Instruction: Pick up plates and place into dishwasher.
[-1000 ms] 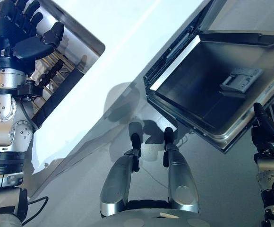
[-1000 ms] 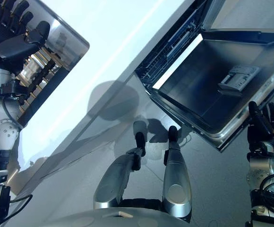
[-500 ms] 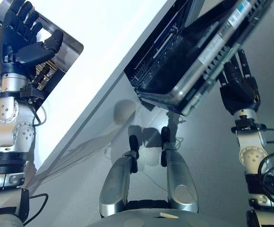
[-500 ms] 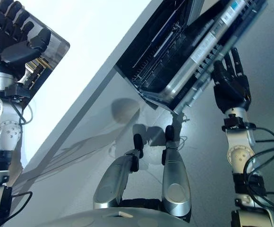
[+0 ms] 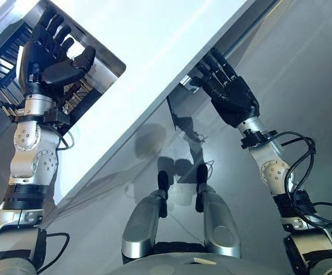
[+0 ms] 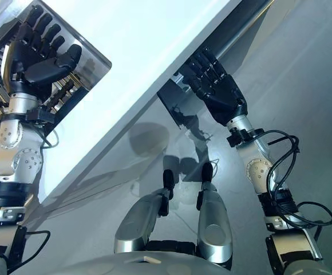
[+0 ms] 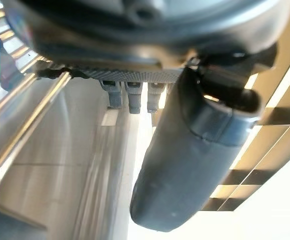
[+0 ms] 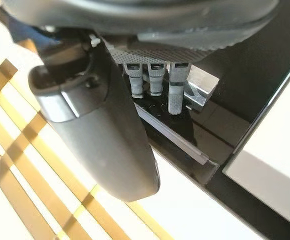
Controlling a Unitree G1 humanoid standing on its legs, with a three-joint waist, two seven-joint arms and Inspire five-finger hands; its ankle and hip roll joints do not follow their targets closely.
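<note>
— Pressing was logged for the dark right hand (image 5: 232, 94): fingers straight, laid flat on the glossy black dishwasher door (image 6: 174, 103), nothing gripped.
— Door state?
— Tilted nearly shut under the long white countertop (image 5: 154, 34). The dark left hand (image 5: 48, 57) was held over the steel-barred dish rack (image 5: 6, 51), fingers loosely spread, empty. Where the plates lay could not be told.
— Advice?
— Judged: flat, even palm pressure should be kept near the door's top edge, fingers kept clear of the closing gap, no slamming.

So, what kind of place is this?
Probably a kitchen: a white counter with a metal sink set in it, a rack in the sink, and a dark appliance door below the counter.
</note>
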